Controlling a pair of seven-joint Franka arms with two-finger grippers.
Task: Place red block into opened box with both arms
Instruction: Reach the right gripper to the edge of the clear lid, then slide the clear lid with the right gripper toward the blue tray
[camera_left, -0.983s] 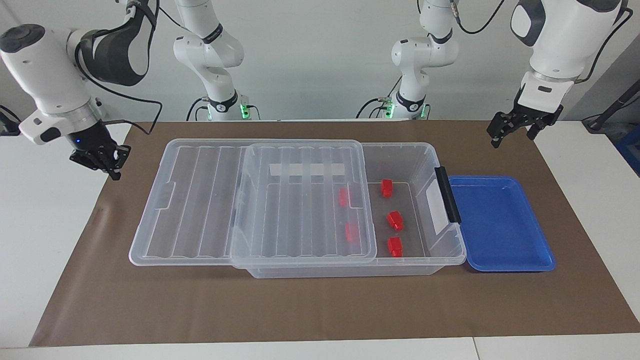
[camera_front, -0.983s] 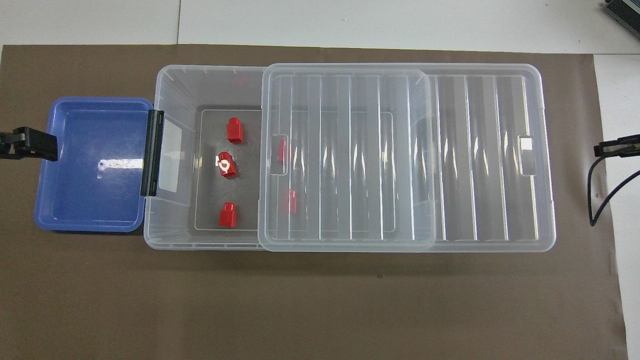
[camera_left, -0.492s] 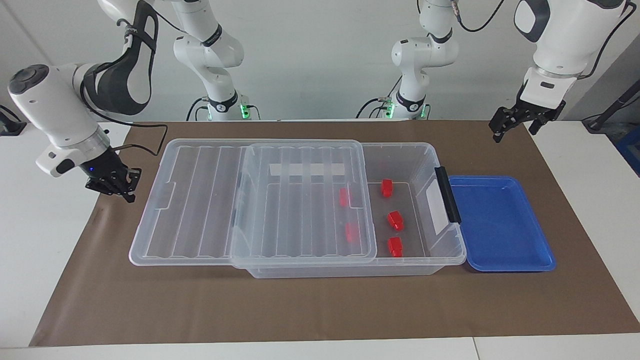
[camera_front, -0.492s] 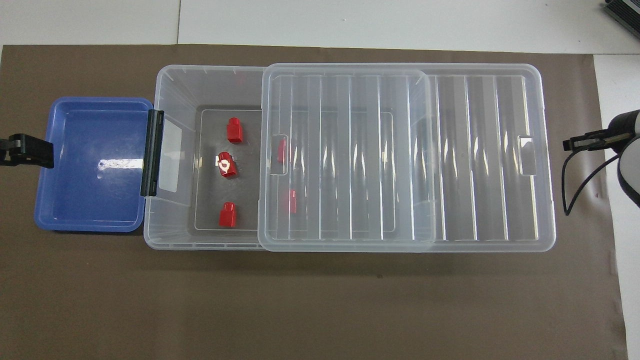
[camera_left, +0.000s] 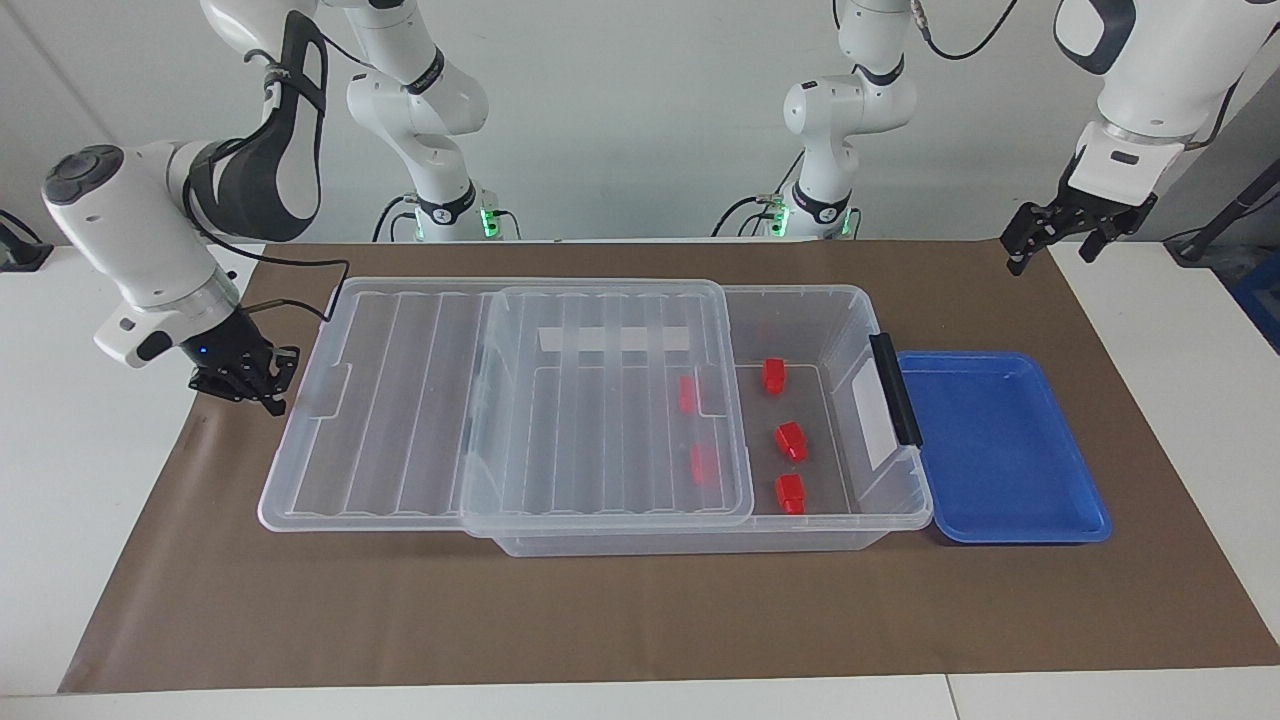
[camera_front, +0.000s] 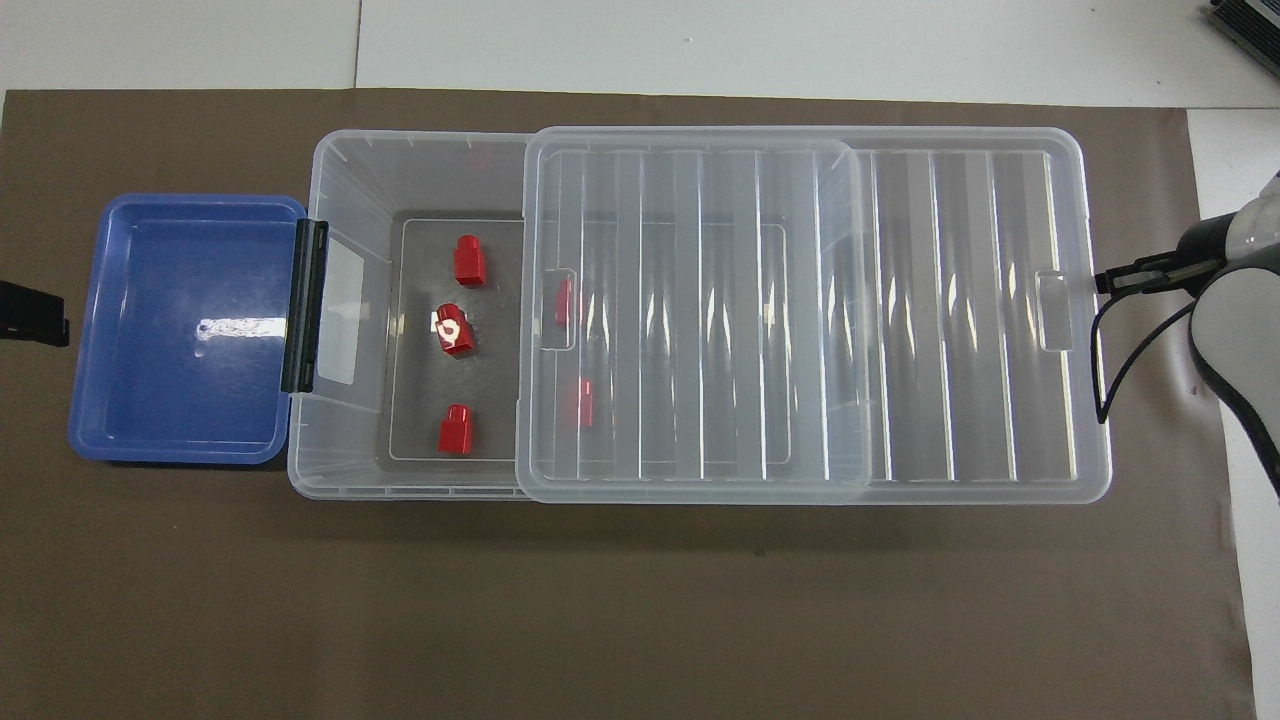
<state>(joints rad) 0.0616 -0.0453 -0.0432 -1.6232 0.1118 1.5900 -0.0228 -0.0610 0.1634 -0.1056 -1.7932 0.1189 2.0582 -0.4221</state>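
Box part-open, five red blocks inside

The box (camera_left: 840, 310) sat on the mat, lid (camera_left: 610, 400) slid toward the right arm's end — red blocks (camera_left: 790, 441) lay within. Right gripper (camera_left: 268, 392) hung closed beside the lid's end; left gripper (camera_left: 1050, 237) hung open and empty, near the blue tray (camera_left: 1000, 450).

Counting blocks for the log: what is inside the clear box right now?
Three red blocks lie in the uncovered part of the box. Two more show blurred through the slid-back lid. Anything else under the lid's ribs cannot be made out.
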